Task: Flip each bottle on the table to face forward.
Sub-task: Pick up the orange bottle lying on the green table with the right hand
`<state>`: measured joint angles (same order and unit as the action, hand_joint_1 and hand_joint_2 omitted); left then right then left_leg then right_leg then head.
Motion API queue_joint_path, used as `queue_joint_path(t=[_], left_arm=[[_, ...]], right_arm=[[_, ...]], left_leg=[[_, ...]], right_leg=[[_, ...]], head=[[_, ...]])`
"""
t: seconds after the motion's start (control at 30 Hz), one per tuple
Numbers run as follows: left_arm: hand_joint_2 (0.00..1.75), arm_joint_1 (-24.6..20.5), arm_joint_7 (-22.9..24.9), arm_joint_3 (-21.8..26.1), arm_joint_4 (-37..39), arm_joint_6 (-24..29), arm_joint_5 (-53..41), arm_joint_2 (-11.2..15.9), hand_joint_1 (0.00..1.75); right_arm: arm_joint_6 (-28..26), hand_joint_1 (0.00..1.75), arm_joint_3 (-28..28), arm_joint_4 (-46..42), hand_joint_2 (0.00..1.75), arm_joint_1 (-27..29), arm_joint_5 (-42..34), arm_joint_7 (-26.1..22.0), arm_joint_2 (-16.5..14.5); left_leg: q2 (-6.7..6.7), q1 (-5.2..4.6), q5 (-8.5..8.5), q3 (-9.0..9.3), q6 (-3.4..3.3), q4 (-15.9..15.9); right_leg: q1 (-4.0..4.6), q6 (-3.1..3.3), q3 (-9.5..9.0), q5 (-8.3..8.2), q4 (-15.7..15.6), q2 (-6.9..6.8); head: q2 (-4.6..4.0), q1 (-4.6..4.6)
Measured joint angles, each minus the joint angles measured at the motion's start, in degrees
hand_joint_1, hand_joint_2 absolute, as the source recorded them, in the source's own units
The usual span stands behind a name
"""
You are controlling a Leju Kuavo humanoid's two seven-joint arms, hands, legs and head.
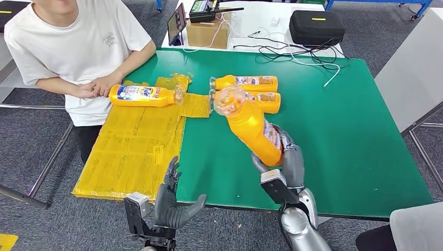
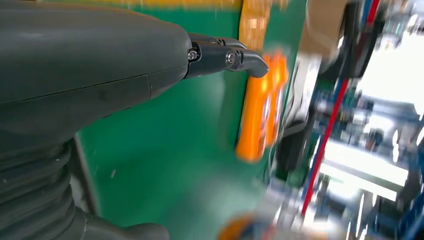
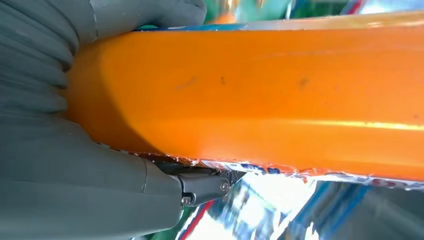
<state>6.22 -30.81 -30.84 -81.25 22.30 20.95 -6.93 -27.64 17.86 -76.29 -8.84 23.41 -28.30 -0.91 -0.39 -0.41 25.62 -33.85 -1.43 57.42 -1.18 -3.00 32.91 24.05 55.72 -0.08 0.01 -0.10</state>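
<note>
orange bottle (image 1: pixel 251 125) base hidden in right hand (image 1: pixel 284 159), label partly covered

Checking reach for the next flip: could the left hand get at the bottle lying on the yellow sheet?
Probably yes. The left hand is open and holds nothing, and bare yellow sheet lies between it and the bottle; a person's hands rest close by.

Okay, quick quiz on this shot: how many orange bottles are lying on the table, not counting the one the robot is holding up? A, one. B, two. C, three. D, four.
C: one bottle on the yellow sheet lies by the person's hands, and two bottles lie side by side on the green table, while the right hand holds a fourth bottle off the surface.
</note>
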Motion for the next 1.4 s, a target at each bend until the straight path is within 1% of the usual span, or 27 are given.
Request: queue_joint_path(t=[0.07,0.13,0.33,0.47,0.57,0.63,0.77,1.0,1.03,1.1,1.13,1.17,1.23,1.27,1.3,1.4], left_arm=[[1.75,0.0,1.3,-0.6,-0.4,-1.8,0.7,0.4,0.0],[1.75,0.0,2.2,-0.9,-0.8,-2.4,1.2,0.7,0.0],[1.75,0.0,1.5,-1.8,-2.7,-5.0,1.2,1.2,0.0],[1.75,0.0,0.8,-1.9,-4.5,-4.8,1.1,1.2,0.0],[1.75,0.3,0.3,-1.9,-5.9,-4.2,1.1,1.2,0.0],[1.75,0.5,0.1,-1.8,-6.6,-3.9,1.2,1.2,0.0],[1.75,0.8,0.1,-1.5,-7.2,-4.2,2.7,1.2,0.0],[1.75,1.0,0.2,-1.2,-7.2,-4.9,4.1,1.2,0.0],[1.75,1.0,0.2,-1.1,-7.2,-5.0,4.2,1.2,0.1],[1.75,1.0,0.4,-1.0,-7.2,-5.4,4.8,1.2,0.95],[1.75,1.1,0.6,-0.9,-7.2,-5.6,5.1,1.2,1.39],[1.75,1.1,0.9,-0.8,-7.2,-6.0,5.6,1.2,1.72],[1.75,1.2,1.6,-0.6,-7.3,-6.7,6.8,1.2,1.75],[1.75,1.2,2.0,-0.4,-7.3,-7.1,7.5,1.2,1.75],[1.75,1.2,2.4,-0.3,-7.4,-7.5,8.2,1.2,1.75],[1.75,1.4,3.6,0.0,-7.8,-8.6,10.5,1.2,1.75]], right_arm=[[2.0,1.75,1.1,-0.2,1.75,0.4,1.0,-0.1,-0.2],[2.8,1.75,2.5,-0.2,1.75,0.8,1.3,-0.3,-0.6],[6.5,1.75,8.0,0.1,1.75,1.5,1.2,-0.7,-2.0],[8.7,1.75,13.6,2.1,1.75,1.7,2.2,-1.9,-3.3],[8.6,1.75,18.0,4.2,1.75,2.0,2.9,-2.4,-4.1],[8.3,1.75,19.9,5.3,1.75,2.0,2.8,-2.4,-4.6],[8.0,1.75,21.8,6.8,1.75,1.6,2.0,-2.1,-5.0],[8.1,1.75,22.9,8.7,1.75,0.5,1.5,-2.0,-5.2],[8.1,1.75,23.0,8.8,1.75,0.4,1.5,-2.0,-5.3],[8.2,1.75,23.2,9.2,1.75,0.2,1.5,-2.0,-5.3],[8.3,1.5,23.2,9.3,1.75,0.1,1.5,-2.0,-5.3],[8.3,1.06,23.3,9.5,1.75,0.1,1.5,-2.0,-5.3],[8.2,0.19,23.4,9.7,0.87,0.0,1.5,-2.0,-5.3],[8.1,0.0,23.6,9.8,0.44,0.1,1.5,-2.0,-5.3],[7.8,0.0,23.7,9.9,0.0,0.3,1.5,-2.0,-5.3],[6.1,0.0,24.0,9.9,0.0,0.9,1.5,-2.6,-5.4]], left_leg=[[-0.05,0.0,-0.01,0.0,0.0,0.0],[-0.08,0.02,-0.01,0.0,0.01,0.0],[-0.05,0.08,-0.01,-0.01,0.01,0.0],[-0.05,0.09,-0.01,-0.02,0.02,0.0],[-0.06,0.09,0.0,-0.03,0.02,0.0],[-0.05,0.09,0.0,-0.04,0.02,0.0],[-0.03,0.07,-0.01,-0.03,0.02,0.0],[-0.03,0.08,-0.01,-0.02,0.02,0.0],[-0.03,0.08,-0.01,-0.02,0.02,0.0],[-0.03,0.08,-0.01,-0.02,0.02,0.0],[-0.03,0.08,-0.01,-0.03,0.02,0.0],[-0.02,0.08,-0.01,-0.03,0.02,0.0],[-0.03,0.08,-0.01,-0.03,0.02,0.0],[-0.03,0.08,-0.01,-0.03,0.02,0.0],[-0.03,0.08,-0.01,-0.03,0.02,0.0],[-0.03,0.07,-0.01,-0.03,0.02,0.0]], right_leg=[[0.0,0.0,-0.01,0.0,0.0,-0.01],[0.02,0.0,-0.01,0.0,0.0,-0.01],[0.07,0.0,0.01,0.0,0.0,-0.01],[0.08,0.02,0.03,0.02,0.0,-0.01],[0.08,0.02,0.04,0.03,0.0,-0.01],[0.07,0.02,0.05,0.03,0.0,-0.01],[0.06,0.02,0.05,0.02,0.0,0.0],[0.06,0.02,0.05,0.01,0.0,0.0],[0.06,0.02,0.05,0.01,0.0,0.0],[0.07,0.02,0.06,0.01,0.0,0.0],[0.07,0.02,0.06,0.01,0.0,0.0],[0.07,0.02,0.06,0.01,0.0,0.0],[0.06,0.02,0.06,0.01,0.0,0.0],[0.06,0.02,0.06,0.01,0.0,0.0],[0.06,0.02,0.06,0.01,0.0,0.0],[0.06,0.02,0.06,0.01,0.0,0.0]], head=[[-0.01,-0.01],[-0.01,-0.02],[0.0,-0.01],[0.01,-0.01],[0.01,-0.02],[0.01,-0.01],[-0.01,-0.02],[0.01,-0.02],[0.01,-0.02],[0.0,-0.02],[0.0,-0.02],[0.01,-0.02],[0.01,-0.01],[0.01,-0.01],[0.0,-0.01],[0.0,-0.02]])
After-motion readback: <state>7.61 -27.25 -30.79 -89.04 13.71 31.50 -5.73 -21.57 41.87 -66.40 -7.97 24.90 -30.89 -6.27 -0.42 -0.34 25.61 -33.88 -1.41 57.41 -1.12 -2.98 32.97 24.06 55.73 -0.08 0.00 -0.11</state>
